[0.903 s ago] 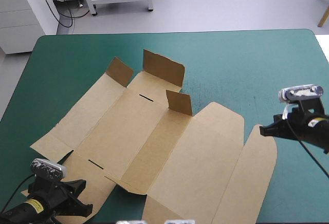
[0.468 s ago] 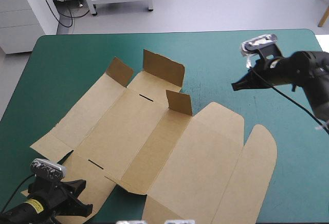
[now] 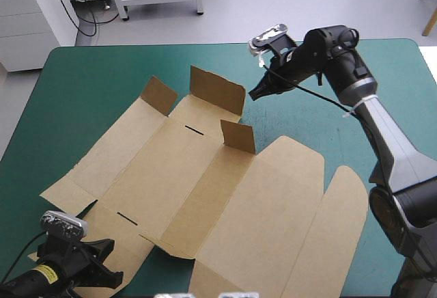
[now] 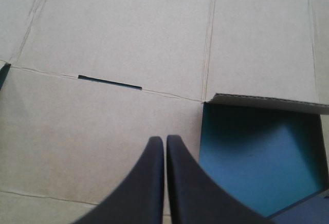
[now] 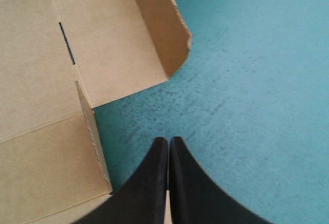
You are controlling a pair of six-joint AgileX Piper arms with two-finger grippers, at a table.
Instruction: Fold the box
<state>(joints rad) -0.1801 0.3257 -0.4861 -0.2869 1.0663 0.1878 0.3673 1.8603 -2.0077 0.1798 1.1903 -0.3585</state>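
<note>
— How's the light from the high view?
— Bright and even, falling from overhead. The desk (image 3: 89, 86) under its teal-green cover shows no glare, and the flat board of the brown box (image 3: 205, 182) is lit the same all across.
— Any shadows?
— Soft, short ones. The raised flaps (image 3: 217, 90) look darker on their inner faces than the flat board.
— And at the wrists?
— Ahead of the left jaws, the cover in the box's notch lies in deep shade just under the board's edge and lightens away from it. By the right jaws the cover is evenly lit, and the black fins carry a dull sheen along their curves.
</note>
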